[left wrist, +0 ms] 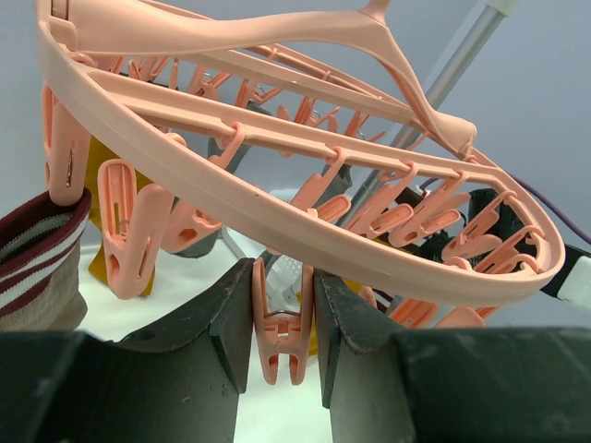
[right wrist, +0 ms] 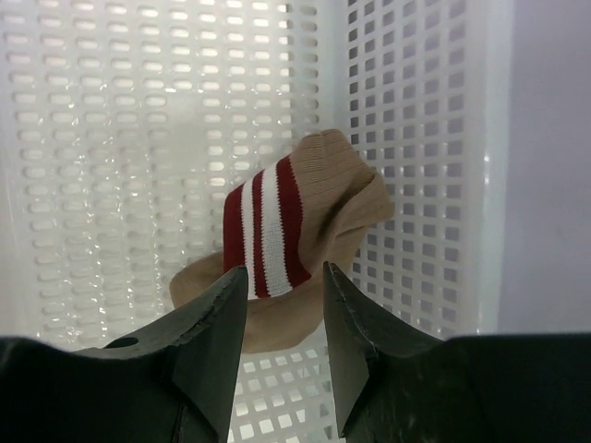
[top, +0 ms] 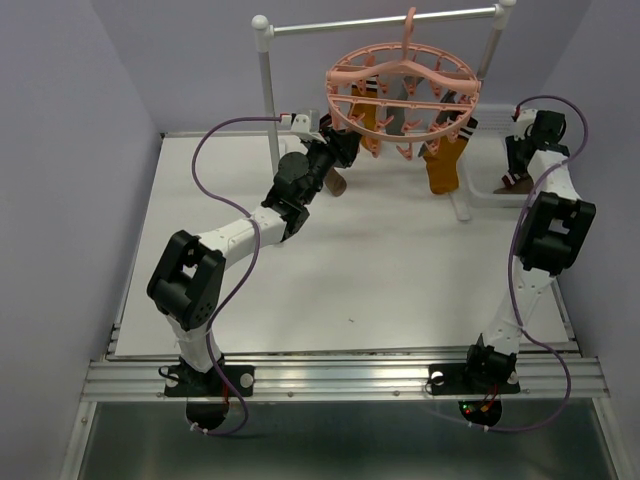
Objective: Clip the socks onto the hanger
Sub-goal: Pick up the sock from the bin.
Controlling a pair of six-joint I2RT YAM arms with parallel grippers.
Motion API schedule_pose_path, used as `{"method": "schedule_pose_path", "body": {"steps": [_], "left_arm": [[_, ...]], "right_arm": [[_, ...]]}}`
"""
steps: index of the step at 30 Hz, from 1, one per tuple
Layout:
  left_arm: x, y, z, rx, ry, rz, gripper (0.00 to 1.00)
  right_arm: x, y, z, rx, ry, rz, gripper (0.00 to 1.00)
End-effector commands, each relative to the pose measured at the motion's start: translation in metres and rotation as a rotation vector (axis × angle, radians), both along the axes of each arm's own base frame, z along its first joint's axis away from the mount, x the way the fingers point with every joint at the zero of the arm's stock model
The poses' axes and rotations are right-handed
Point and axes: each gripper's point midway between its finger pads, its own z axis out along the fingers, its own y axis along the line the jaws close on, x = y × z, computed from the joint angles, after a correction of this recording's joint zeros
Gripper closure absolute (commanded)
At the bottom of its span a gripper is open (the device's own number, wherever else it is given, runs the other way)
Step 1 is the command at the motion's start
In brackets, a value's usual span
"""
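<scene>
While the left claw [left wrist: 282, 309] is clamping a clip [left wrist: 278, 349] under the hanger [left wrist: 277, 220], the right claw [right wrist: 284, 309] is hovering, jaws apart, a striped sock [right wrist: 309, 208] lying just ahead in the basket [right wrist: 111, 138].

Hanger [left wrist: 277, 198]: salmon-pink moulded plastic, smooth, with a soft sheen.
Clip [left wrist: 282, 341] under the hanger's near rim: the same plastic and finish.
Fingers [left wrist: 226, 323] of the left gripper [left wrist: 282, 269], pressed on that clip: dark and matt, faintly grainy on the inner faces.
Brown sock [left wrist: 37, 249] at the hanger's left: ribbed knit cloth, matt.
Mustard sock [top: 441, 165] under the hanger's right side: soft matt cloth.
Rail [top: 385, 22] above the hanger: bare metal tube, satin finish.
Table [top: 380, 270] below the hanger: white, matt, smooth.
Basket [right wrist: 111, 138] right of the hanger: white perforated plastic, glossy.
Tan sock [right wrist: 305, 231] in the basket: ribbed knit, matt.
</scene>
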Motion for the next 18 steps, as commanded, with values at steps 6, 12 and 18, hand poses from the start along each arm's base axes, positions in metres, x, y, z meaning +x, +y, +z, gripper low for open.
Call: {"method": "schedule_pose_path", "body": {"steps": [6,12,18], "left_arm": [[-0.005,-0.002,0.031,-0.067,-0.07,-0.02,1.0],[-0.004,-0.003,0.029,-0.067,-0.064,-0.02,1.0],[-0.001,-0.002,0.028,-0.064,-0.064,-0.004,1.0]], "right_arm": [[0.004,0.035,-0.039,0.106,0.083,0.24,0.55],[0.022,0.008,-0.051,0.087,0.052,0.06,0.6],[0.015,-0.014,-0.049,0.014,0.062,-0.057,0.55]]}}
